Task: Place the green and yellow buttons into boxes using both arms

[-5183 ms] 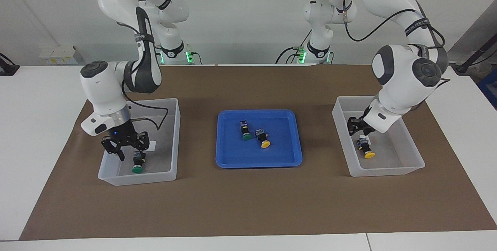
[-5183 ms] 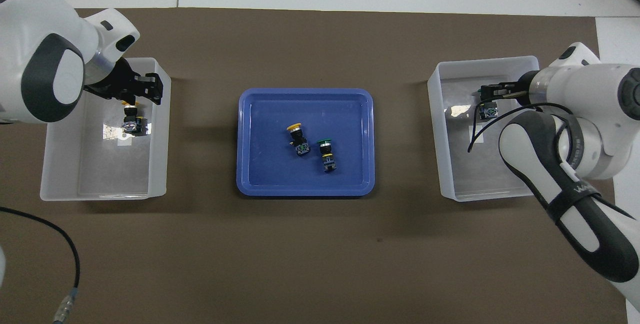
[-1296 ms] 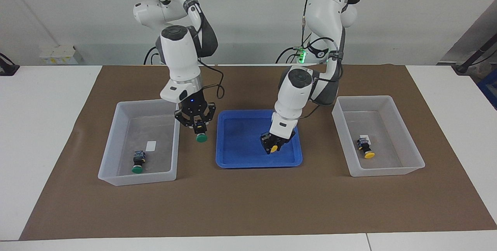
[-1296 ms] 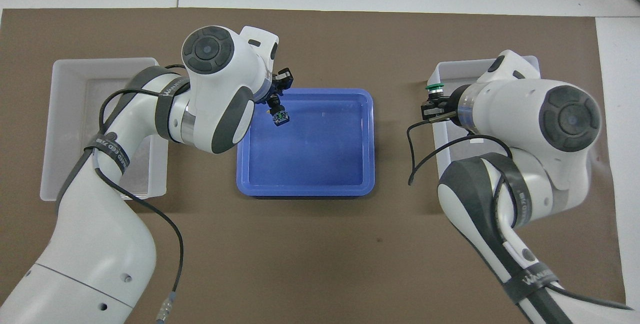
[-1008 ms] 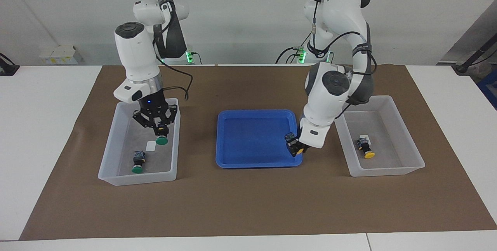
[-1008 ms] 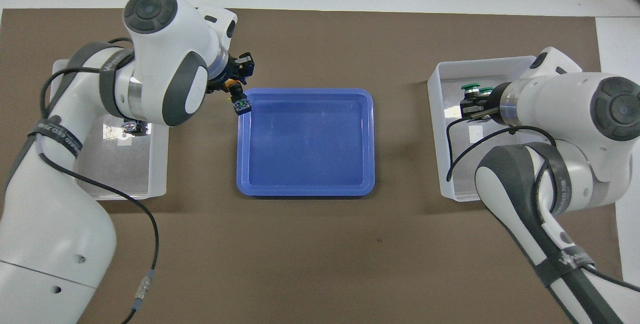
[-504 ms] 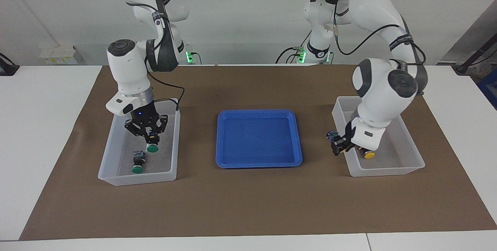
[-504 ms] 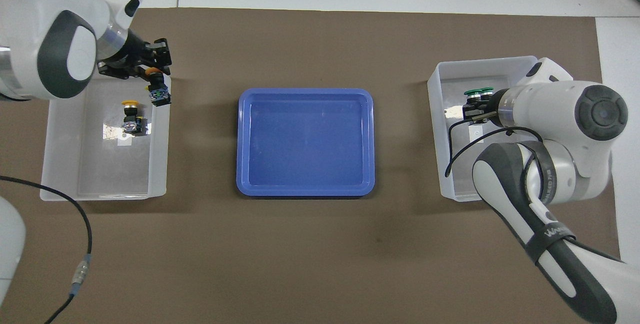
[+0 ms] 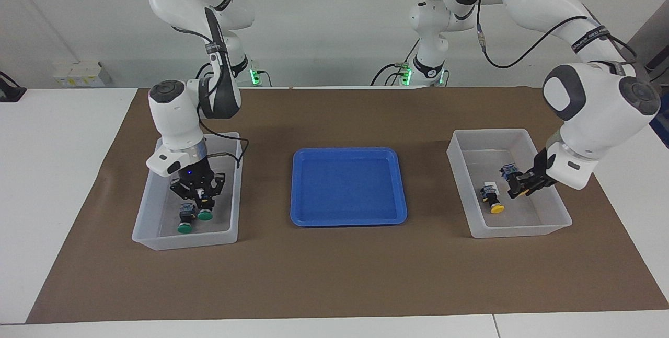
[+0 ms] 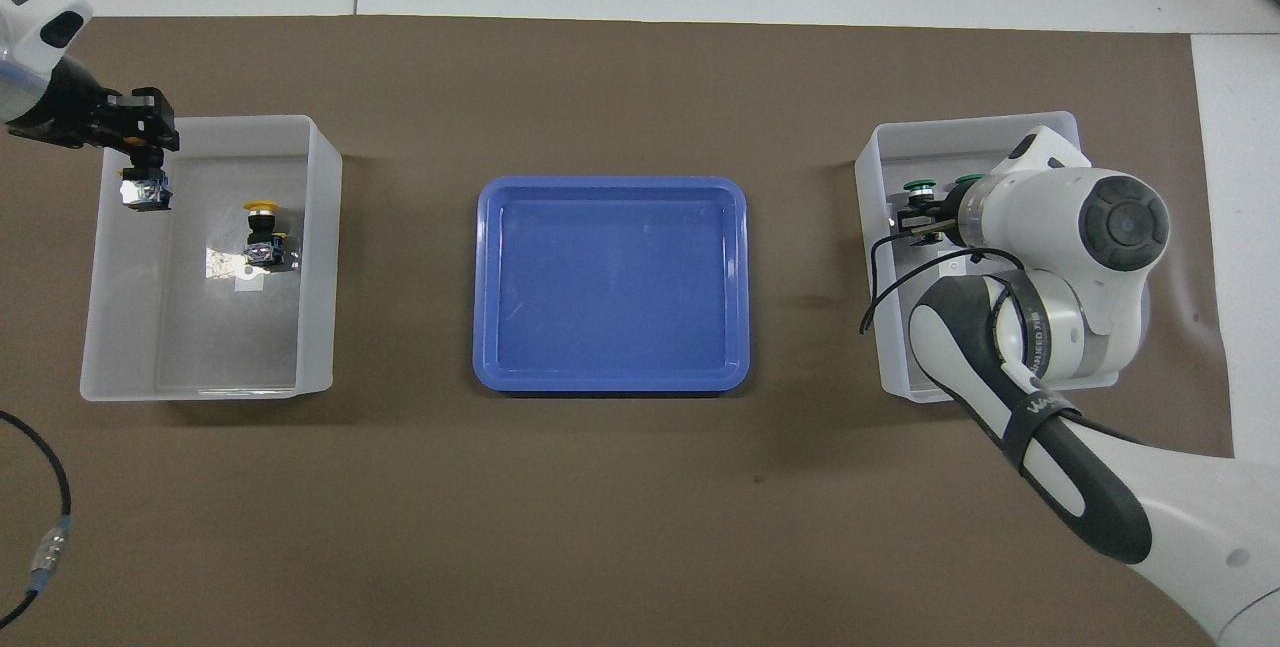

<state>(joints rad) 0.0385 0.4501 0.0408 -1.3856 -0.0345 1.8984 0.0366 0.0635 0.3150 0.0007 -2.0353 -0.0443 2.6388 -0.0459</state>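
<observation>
Your right end effector point(image 9: 197, 198) grips a green button point(image 9: 204, 214) low inside its box point(image 9: 151, 241). The cap sits just beside the other green button point(image 9: 183, 225). If you release carelessly, the two may knock together, or a finger may snag the lying one as you lift out.

Your left end effector point(image 9: 517, 187) clamps the second yellow button point(image 9: 508, 172) over the other box point(image 9: 517, 228), apparently higher up. Dropped from there, it could bounce against the wall or onto the first yellow button point(image 9: 492, 203).
</observation>
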